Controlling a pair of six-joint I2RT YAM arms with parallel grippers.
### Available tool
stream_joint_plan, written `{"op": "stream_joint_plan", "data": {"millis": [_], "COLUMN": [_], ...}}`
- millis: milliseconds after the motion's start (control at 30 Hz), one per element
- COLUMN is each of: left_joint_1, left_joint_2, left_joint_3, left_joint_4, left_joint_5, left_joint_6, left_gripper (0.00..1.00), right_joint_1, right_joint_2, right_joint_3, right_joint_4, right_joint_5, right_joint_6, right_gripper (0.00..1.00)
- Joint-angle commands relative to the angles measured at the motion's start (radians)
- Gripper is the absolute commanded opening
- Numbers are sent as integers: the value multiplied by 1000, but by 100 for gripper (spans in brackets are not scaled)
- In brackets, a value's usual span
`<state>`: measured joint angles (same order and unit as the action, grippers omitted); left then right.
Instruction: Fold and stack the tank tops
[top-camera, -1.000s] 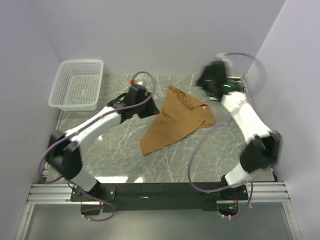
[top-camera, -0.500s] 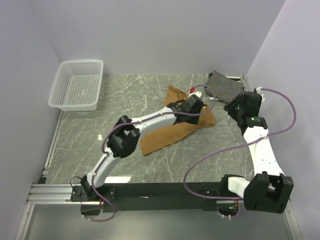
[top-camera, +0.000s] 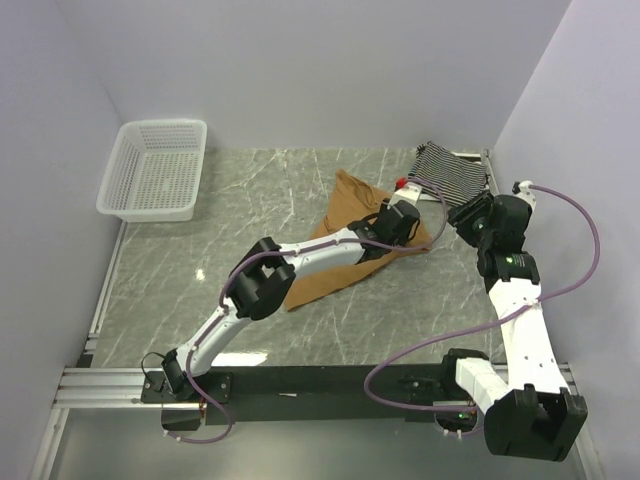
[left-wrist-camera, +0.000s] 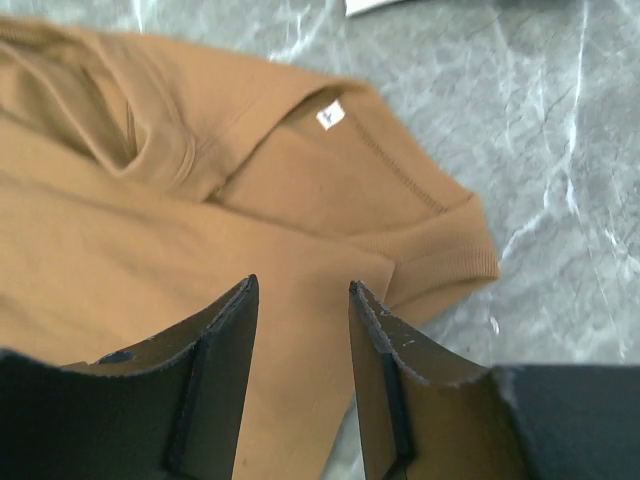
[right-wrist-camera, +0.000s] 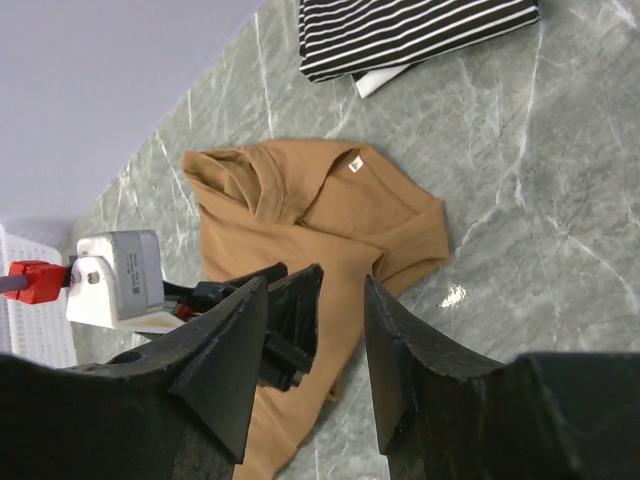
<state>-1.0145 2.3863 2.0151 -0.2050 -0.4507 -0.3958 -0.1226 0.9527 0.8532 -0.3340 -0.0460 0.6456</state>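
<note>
- Table (top-camera: 200, 270): grey-green stone look. My 2 arms are bolted at the near edge.
- Brown tank top (top-camera: 325, 275): lies on the table, mid to R side. It's bunched into a rough 3-corner shape, with the pointy end toward me and the neck end far from me. It's near the striped one but not touching it.
- Basket (top-camera: 148, 208): white w/ lots of small holes. It sits in the far L corner, well apart from both tops.
- Striped tank top (top-camera: 455, 175): black & white stripes, lying in the far R corner. A bit of white sticks out from under its edge; can't tell what that is.
- L gripper (left-wrist-camera: 302, 290): my L arm reaches across the brown top, and this gripper is over the R part of it, near the neck end. The jaws are apart w/ nothing between them, and I see brown cloth through the gap. The tips don't touch the cloth.
- R gripper (right-wrist-camera: 315, 285): up over the table's R side, near the striped top, looking down at the brown one. The jaws are apart and hold nothing.
- Label (left-wrist-camera: 330, 116): tiny white tag inside the brown top's neck.
</note>
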Motion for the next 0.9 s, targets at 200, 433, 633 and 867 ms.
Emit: {"op": "stream_joint_plan", "data": {"millis": [200,433,633,867], "left_joint_1": [-42,-53,-55,-56], "left_joint_2": [102,137,159,163], "left_joint_3": [65,65,79,68], "left_joint_4": [187,245,236,234], "left_joint_5": [-36,-20,-11,0], "left_joint_6": [130,143,135,115], "left_gripper": [46,46,46,45], "right_joint_1": [-3,-3,-3,-2], "right_joint_2": [-46,-45,-35,-25], "right_joint_3": [-16,-26,-34,-48], "right_joint_4": [27,38,41,52], "right_joint_5": [-9,-26,-26,-26], "right_joint_6": [2,-1,-7,-12], "right_gripper": [50,50,50,50]}}
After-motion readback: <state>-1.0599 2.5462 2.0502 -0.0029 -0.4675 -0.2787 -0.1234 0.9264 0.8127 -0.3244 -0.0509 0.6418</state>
